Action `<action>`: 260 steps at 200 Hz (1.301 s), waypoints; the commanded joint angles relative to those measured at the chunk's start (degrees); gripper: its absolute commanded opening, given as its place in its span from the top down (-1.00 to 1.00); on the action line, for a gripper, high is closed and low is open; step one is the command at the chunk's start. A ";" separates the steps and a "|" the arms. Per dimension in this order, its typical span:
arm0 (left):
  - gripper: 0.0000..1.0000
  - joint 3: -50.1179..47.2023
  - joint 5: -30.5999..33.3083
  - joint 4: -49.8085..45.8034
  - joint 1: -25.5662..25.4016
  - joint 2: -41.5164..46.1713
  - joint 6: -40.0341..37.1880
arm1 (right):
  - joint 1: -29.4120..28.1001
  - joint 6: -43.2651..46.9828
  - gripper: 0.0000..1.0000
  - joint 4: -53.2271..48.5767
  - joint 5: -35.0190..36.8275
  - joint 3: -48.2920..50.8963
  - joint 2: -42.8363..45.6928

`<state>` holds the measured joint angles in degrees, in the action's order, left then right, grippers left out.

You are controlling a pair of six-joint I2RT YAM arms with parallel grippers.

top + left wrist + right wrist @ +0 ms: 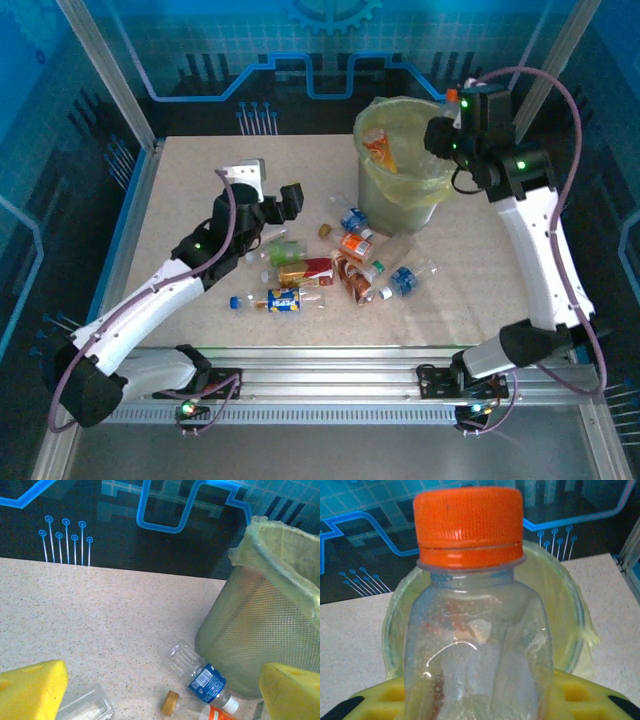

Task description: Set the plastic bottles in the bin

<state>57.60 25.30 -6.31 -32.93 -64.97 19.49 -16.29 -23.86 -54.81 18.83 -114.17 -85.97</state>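
Right hand [480,699]: bottle [470,630], seemingly over bin [572,605]

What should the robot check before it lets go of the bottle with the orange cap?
1. Grip: right gripper shut on the orange-capped bottle - ok.
2. Bottle over the bin opening: it sits by the right rim - cannot tell.
3. Bin upright - ok.
4. Room inside: one orange-labelled bottle in there, plenty of space - ok.
5. Way clear: left gripper open over the pile of bottles, apart from the bin - ok.
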 commanded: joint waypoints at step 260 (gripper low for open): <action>-0.98 -6.15 3.77 -5.73 2.25 5.62 3.47 | 3.87 18.41 0.03 -3.02 8.75 -12.75 -31.48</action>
<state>52.51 27.51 -11.42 -31.27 -61.01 22.57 -13.76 -5.93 -57.60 25.23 -127.44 -116.42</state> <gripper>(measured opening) 0.989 0.454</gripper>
